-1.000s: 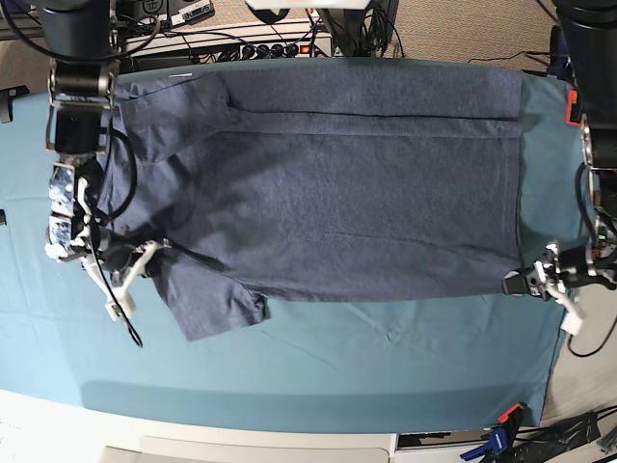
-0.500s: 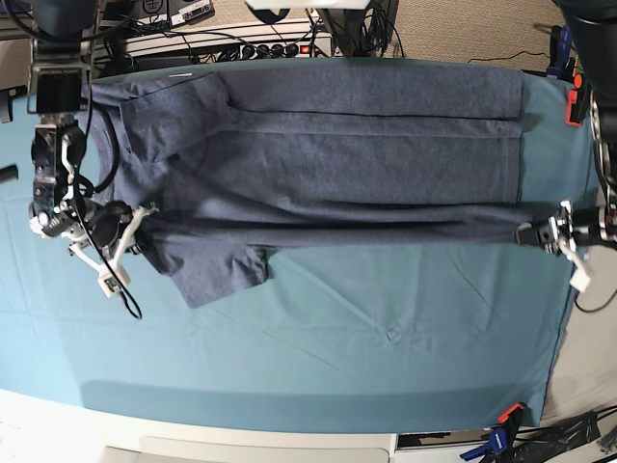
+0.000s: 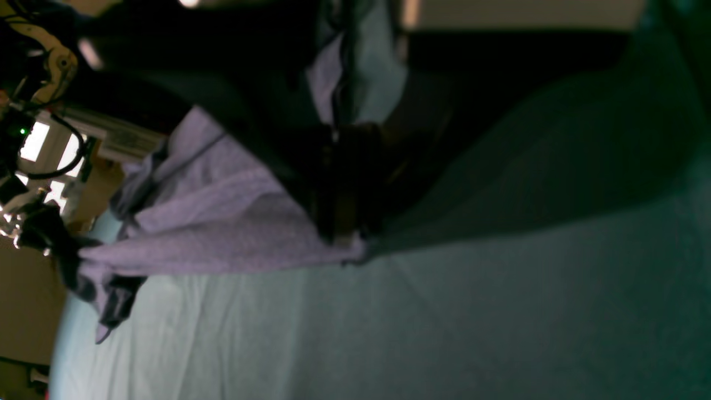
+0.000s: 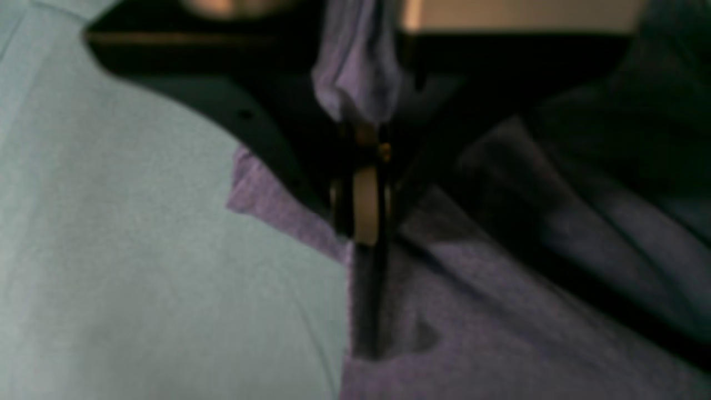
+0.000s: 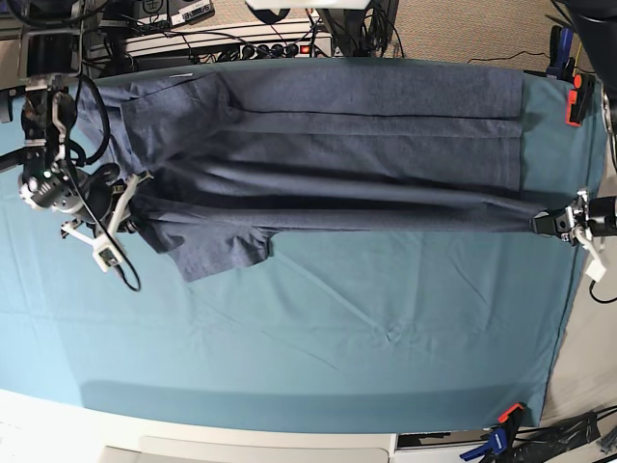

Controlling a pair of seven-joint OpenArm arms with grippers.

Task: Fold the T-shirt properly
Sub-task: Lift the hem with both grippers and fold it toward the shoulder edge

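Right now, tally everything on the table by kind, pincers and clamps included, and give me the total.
T-shirt: 1
Teal table cloth: 1
Pincers, each shut on the T-shirt: 2, the left pincer and the right pincer
Clamps on the cloth's edge: 2, the near clamp and the far clamp
Total: 6

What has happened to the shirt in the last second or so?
Both hands, the left hand and the right hand, stay shut on the T-shirt and have carried its near edge up and toward the far side, so more teal cloth shows. The far edge stayed put.
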